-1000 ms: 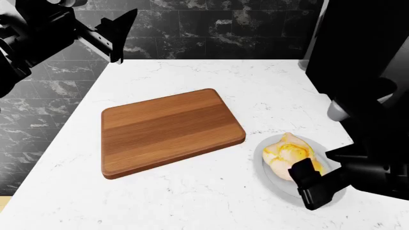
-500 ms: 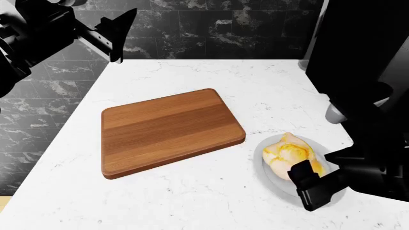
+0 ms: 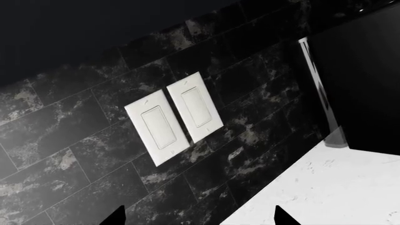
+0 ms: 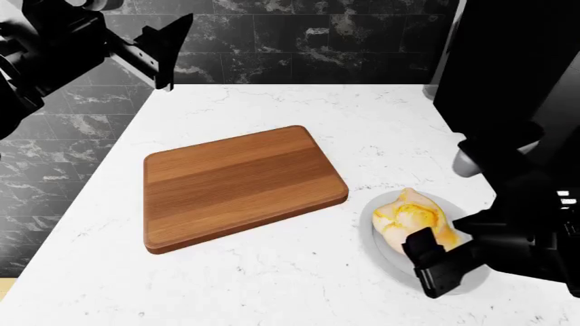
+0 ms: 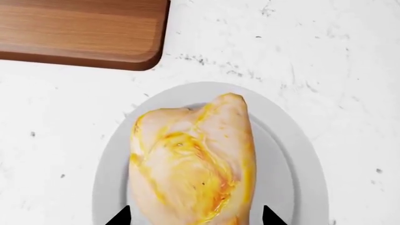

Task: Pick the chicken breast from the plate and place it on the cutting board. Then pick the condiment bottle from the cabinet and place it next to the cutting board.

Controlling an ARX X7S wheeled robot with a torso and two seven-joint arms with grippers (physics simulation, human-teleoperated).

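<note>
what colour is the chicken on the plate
Pale cream chicken with glossy yellow-orange streaks; clearest in right wrist view.

Bare cutting board (image 4: 243,186), open counter (image 4: 272,102) around it

Even, bright light fills the white marble worktop (image 4: 272,285) without glare; shadows are faint. The black marbled tile wall (image 3: 81,154) stays dim. The glossy yellow-orange chicken breast (image 5: 194,164) shows soft highlights. Everything renders sharp.

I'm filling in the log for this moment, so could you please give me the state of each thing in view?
chicken breast: lying on the plate, not gripped
plate: flat on the counter, beside the board
cutting board: flat, bare
right gripper: open, fingertips either side of the chicken
left gripper: open, raised, facing the wall switches
</note>
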